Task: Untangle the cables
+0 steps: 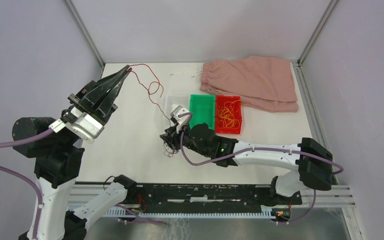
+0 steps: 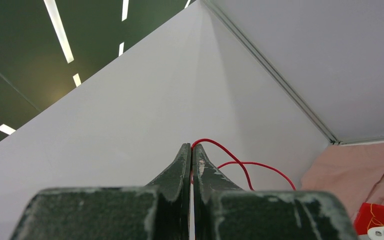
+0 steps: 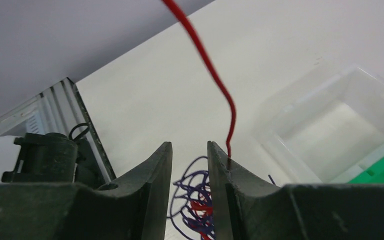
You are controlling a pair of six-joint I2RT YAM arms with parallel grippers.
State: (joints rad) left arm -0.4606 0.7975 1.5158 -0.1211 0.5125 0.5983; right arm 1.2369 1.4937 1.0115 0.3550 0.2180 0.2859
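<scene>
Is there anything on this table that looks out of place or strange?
The pink cloth, crumpled at the far right corner behind the red bin, seems foreign among cable bins. Nothing looks spilled or damaged.

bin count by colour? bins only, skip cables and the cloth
clear bin: 1
green bin: 1
red bin: 1
Total: 3
</scene>
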